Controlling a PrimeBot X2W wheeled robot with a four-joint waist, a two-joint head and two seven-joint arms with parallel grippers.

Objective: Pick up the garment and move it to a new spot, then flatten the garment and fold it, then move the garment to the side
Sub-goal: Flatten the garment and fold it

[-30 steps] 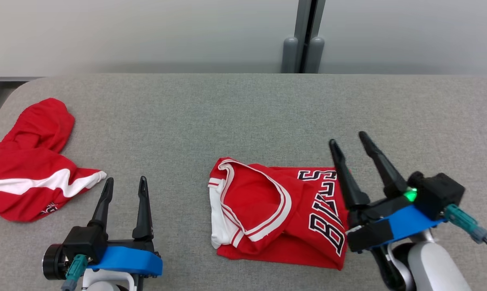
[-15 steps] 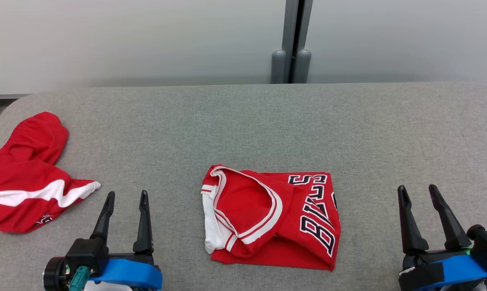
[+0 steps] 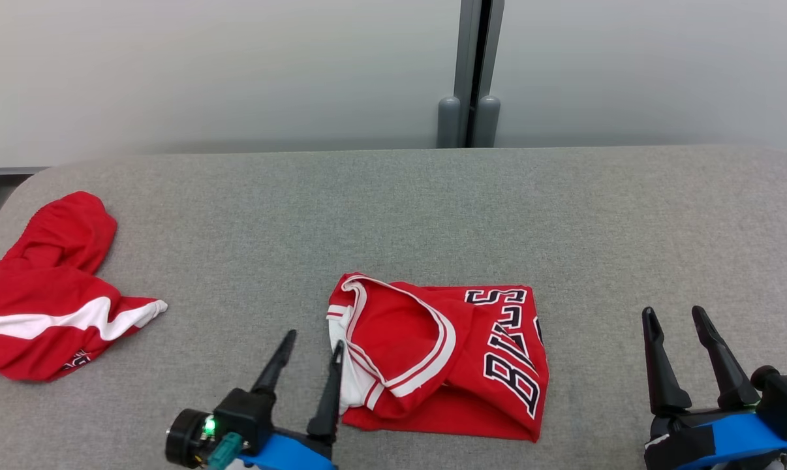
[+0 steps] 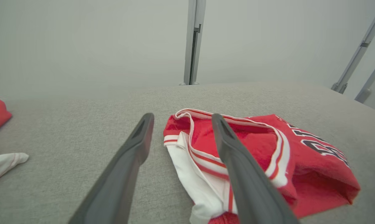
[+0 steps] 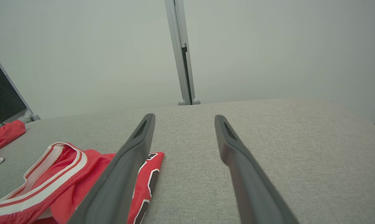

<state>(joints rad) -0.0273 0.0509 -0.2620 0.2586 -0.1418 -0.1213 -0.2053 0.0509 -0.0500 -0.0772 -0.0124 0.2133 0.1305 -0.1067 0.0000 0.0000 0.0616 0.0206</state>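
– Where was the red jersey (image 3: 439, 365) sitting?
– Folded, middle of the grey table (image 3: 393, 215). My left gripper (image 3: 315, 338) was spread open right at its white-trimmed edge, maybe touching, couldn't tell. My right gripper (image 3: 673, 311) hung open and empty, well off to the right.

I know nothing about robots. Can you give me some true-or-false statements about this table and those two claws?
1. The folded jersey lies on the grey table. True.
2. The right gripper is clamped on the jersey. False: it is open, apart from it.
3. The left gripper is open at the jersey's left edge. True.
4. The jersey is blue. False: red with white trim.
5. A second red garment lies at the table's left. True.
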